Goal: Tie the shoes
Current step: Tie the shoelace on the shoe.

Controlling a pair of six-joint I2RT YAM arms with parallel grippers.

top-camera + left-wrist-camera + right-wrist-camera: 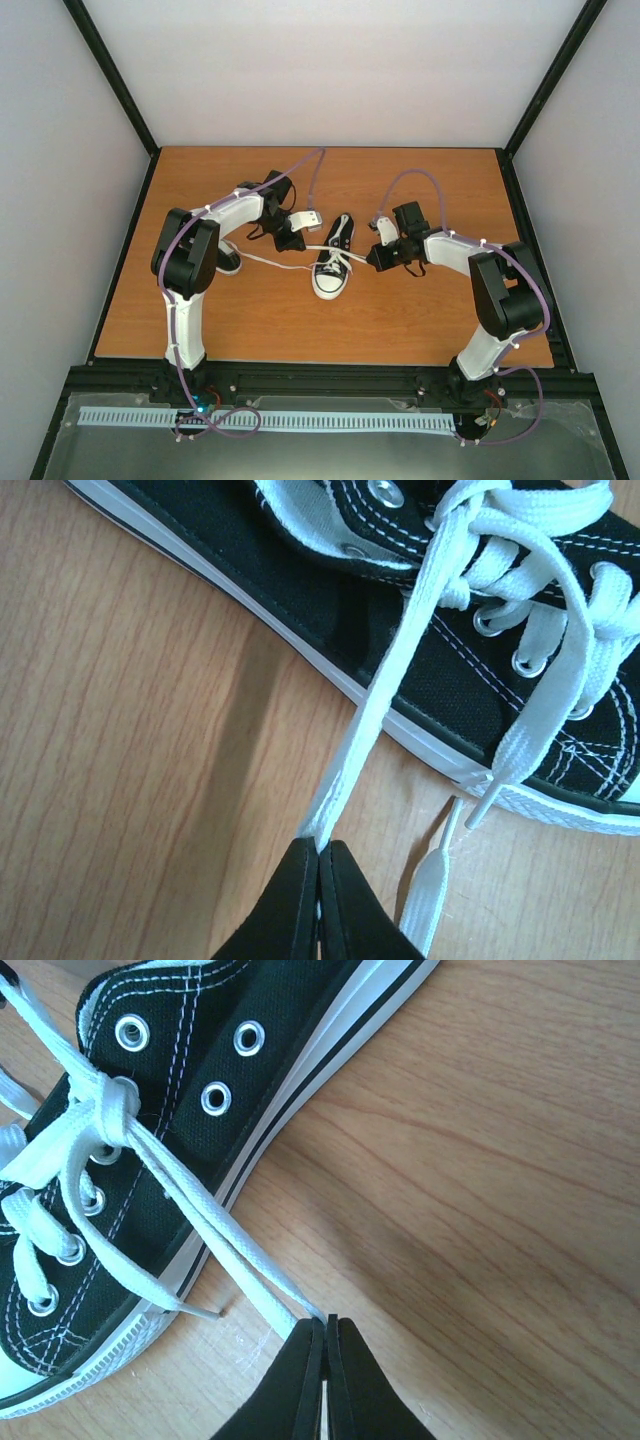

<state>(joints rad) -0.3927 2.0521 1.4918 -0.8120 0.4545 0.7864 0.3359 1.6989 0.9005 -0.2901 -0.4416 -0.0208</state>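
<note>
Behind the left arm's elbow sits what looks like the second shoe (229, 264). The left gripper (319, 848) pinches one white lace (365, 720). The centre shoe (332, 264) lies mid-way across the table (420, 320). The right gripper (325, 1325) pinches the other lace (240, 1260).

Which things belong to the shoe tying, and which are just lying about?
In the job: middle shoe; its laces; left gripper and right gripper, each pinching one.
Just there: second shoe, half behind the left arm; table; white slotted strip.
</note>
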